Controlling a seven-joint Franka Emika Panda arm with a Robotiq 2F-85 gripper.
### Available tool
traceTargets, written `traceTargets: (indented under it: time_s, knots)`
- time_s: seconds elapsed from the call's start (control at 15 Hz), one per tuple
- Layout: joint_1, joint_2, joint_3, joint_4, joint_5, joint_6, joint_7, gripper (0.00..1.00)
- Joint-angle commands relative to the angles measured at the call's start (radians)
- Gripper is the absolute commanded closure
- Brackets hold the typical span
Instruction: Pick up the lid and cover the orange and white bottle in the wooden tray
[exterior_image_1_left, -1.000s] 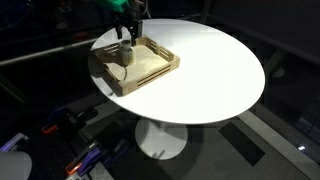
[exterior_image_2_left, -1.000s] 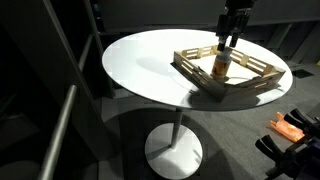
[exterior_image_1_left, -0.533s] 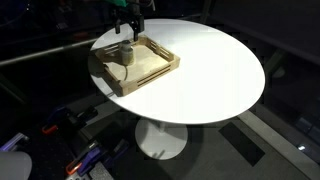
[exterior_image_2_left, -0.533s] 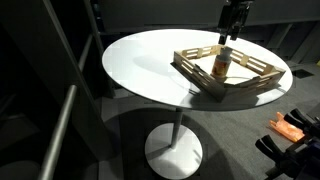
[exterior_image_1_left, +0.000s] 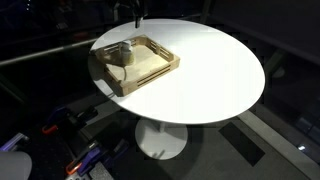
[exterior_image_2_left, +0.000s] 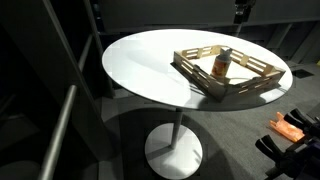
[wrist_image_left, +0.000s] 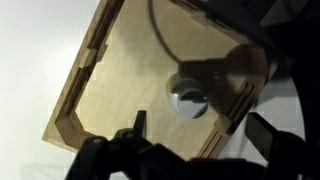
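The wooden tray (exterior_image_1_left: 148, 80) (exterior_image_2_left: 198, 78) stands on the round white table. The orange and white bottle (exterior_image_1_left: 126, 51) (exterior_image_2_left: 222, 66) stands upright inside it, and from above it sits close to one tray wall (wrist_image_left: 84, 78). The wrist view looks straight down on the bottle's round whitish top, where the lid (wrist_image_left: 188, 97) lies on it. No loose lid shows anywhere else. My gripper (wrist_image_left: 200, 124) is open and empty, well above the bottle. Only its tip shows at the top edge of both exterior views (exterior_image_1_left: 131, 8) (exterior_image_2_left: 240, 8).
The white table (exterior_image_1_left: 215, 70) (exterior_image_2_left: 140, 62) is bare outside the tray and rests on a single pedestal. Dark floor lies around it, with cables and orange-black gear low in the exterior views (exterior_image_2_left: 290, 128). A dark rail (exterior_image_2_left: 65, 110) stands beside the table.
My gripper was down at the bottle's top a second ago. It has since let go and risen straight up, almost out of both exterior views. The bottle and tray have not moved.
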Motion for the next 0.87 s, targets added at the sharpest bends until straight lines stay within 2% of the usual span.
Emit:
traceTargets:
  time_s: [0.0, 0.47, 0.8]
  knots:
    - [-0.007, -0.065, -0.011, 0.031, -0.025, -0.066, 0.012, 0.0]
    - [-0.003, -0.15, -0.021, 0.024, -0.099, -0.063, 0.206, 0.0]
    - [-0.002, -0.137, -0.022, 0.023, -0.078, -0.055, 0.186, 0.0]
